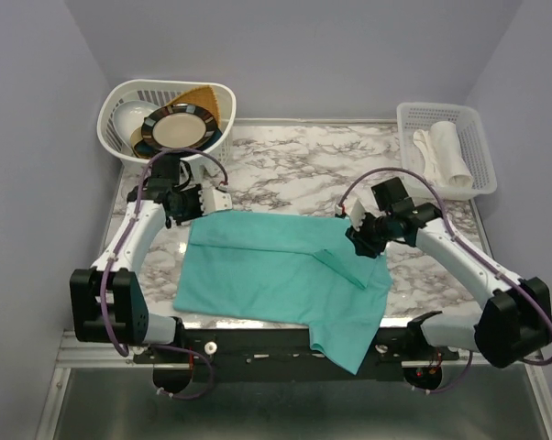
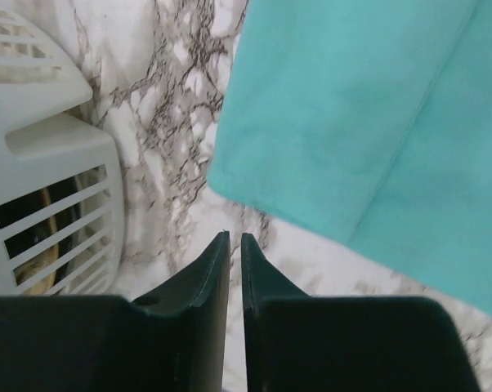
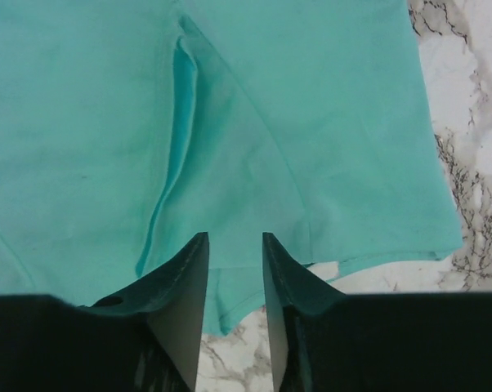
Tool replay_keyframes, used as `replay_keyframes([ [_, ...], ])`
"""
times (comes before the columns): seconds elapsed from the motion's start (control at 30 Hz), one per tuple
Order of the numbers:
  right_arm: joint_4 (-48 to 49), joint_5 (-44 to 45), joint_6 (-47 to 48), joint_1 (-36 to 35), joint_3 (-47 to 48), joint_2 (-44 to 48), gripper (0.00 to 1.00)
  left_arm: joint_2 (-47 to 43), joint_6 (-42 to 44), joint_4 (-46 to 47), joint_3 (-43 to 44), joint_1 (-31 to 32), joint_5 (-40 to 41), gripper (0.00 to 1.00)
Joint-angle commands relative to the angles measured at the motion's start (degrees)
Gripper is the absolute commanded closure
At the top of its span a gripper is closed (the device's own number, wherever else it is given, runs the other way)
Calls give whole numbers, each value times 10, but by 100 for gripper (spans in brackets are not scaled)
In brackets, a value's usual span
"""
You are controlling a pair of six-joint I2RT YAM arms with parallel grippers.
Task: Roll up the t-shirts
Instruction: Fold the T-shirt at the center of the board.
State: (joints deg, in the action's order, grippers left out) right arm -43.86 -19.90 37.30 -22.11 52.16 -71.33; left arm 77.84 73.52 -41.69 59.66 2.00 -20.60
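We see the left gripper [image 2: 235,238] with its fingers [image 2: 213,282] parted by only a thin slit. Nothing sits between them, and the tips are above the bare marble table [image 2: 172,139]. The teal t-shirt [image 2: 352,122] lies flat just ahead and right of those tips, apart from them. A white basket [image 2: 50,163] stands to their left. The right gripper [image 3: 234,238] has its fingers [image 3: 181,282] clearly apart and clamping nothing, over the t-shirt's edge. We cannot tell whether the tips touch the cloth.
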Motion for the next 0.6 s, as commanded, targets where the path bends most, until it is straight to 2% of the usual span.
replay_keyframes([
  [0.0, 64, 72, 38, 9, 27, -82, 66, 46, -198, 102, -7, 41, -9, 100],
  [0.13, 47, 100, 74, 21, 86, -171, 88, 74, -245, 158, -27, 71, 7, 100],
  [0.23, 47, 127, 89, 22, 119, -218, 97, 106, -256, 178, -31, 84, 30, 100],
  [0.57, 67, 195, 168, 24, 187, -352, 99, 193, -254, 216, -37, 88, 127, 100],
])
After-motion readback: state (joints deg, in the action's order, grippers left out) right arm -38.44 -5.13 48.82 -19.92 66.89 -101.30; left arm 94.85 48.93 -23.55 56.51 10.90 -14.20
